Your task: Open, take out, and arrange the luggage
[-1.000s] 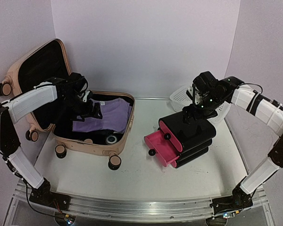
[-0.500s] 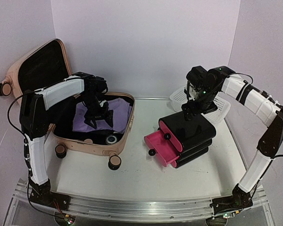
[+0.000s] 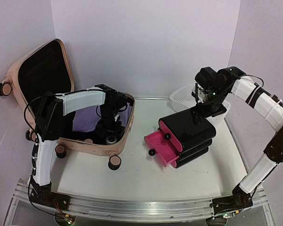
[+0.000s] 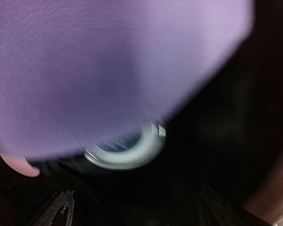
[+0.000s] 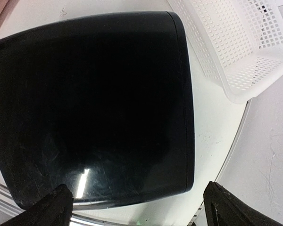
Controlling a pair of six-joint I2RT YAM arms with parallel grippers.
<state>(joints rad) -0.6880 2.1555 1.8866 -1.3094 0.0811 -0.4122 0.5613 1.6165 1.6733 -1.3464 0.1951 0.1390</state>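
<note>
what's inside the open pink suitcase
In the suitcase, a purple garment and a round black item with a pale ring. The left arm covers part; anything under the garment is hidden.

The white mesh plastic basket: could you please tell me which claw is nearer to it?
Right. The right claw hovers over the glossy black drawer unit beside the white mesh plastic basket; the left claw is inside the open pale pink hard-shell suitcase, far across the table.

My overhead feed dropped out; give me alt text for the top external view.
The pale pink luggage lies open at left, the left claw inside it above a purple garment. At right, the right claw is over a black drawer unit with its pink drawer pulled out, a white basket behind.
</note>
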